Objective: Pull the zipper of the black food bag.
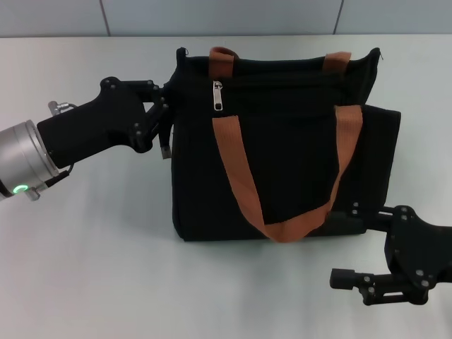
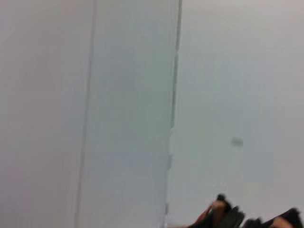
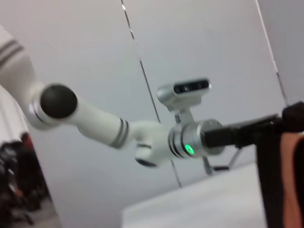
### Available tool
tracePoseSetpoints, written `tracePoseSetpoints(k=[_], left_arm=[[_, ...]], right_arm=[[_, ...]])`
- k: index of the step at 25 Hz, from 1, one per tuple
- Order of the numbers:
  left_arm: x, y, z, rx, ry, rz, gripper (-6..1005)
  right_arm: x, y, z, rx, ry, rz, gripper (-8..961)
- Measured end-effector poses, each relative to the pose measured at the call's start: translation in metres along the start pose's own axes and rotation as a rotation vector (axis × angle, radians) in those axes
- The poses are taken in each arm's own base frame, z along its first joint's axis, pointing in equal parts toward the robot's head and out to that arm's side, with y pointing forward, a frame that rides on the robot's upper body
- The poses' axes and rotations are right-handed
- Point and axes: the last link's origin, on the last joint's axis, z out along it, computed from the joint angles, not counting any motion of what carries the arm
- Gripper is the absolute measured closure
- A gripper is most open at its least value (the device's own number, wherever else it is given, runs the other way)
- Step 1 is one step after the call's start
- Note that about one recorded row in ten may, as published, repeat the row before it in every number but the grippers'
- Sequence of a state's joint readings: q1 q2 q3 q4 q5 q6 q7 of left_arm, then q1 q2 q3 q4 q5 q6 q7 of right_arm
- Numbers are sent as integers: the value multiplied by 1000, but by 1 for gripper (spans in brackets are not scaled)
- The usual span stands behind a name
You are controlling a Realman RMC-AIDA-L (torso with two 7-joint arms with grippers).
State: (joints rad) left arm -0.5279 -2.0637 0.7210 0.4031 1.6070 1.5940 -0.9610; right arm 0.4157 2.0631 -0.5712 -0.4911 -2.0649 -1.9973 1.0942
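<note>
The black food bag (image 1: pixel 282 162) stands in the middle of the white table with one of its two orange-brown strap handles (image 1: pixel 236 169) draped over the front. The zipper (image 1: pixel 217 95), a small silver pull tab, hangs near the left end of the top zip track. My left gripper (image 1: pixel 169 119) is nearly closed and sits against the bag's left side, level with its upper part. My right gripper (image 1: pixel 345 247) is open at the bag's lower right corner, its upper finger (image 1: pixel 346 216) next to the bag's base. The bag's edge (image 3: pixel 268 180) with a strap shows in the right wrist view.
The white table (image 1: pixel 92 268) stretches around the bag, with a pale panelled wall (image 1: pixel 212 14) behind it. The left wrist view shows mostly that wall (image 2: pixel 128 95). The right wrist view shows my left arm (image 3: pixel 185 142) reaching to the bag.
</note>
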Motion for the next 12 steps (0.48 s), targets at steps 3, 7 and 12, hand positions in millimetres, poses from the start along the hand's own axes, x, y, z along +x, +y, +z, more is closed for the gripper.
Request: tracePoseSetpoints(k=[3, 7, 12], left_arm=[[6, 2, 3, -35, 15, 1, 962], [9, 3, 7, -57, 18, 4, 981], [17, 2, 13, -85, 39, 6, 981]], right_arm=[[-11, -1, 5, -41, -50, 60, 138], [-23, -5, 6, -52, -93, 121, 139], [-41, -11, 8, -72, -147, 156, 140]])
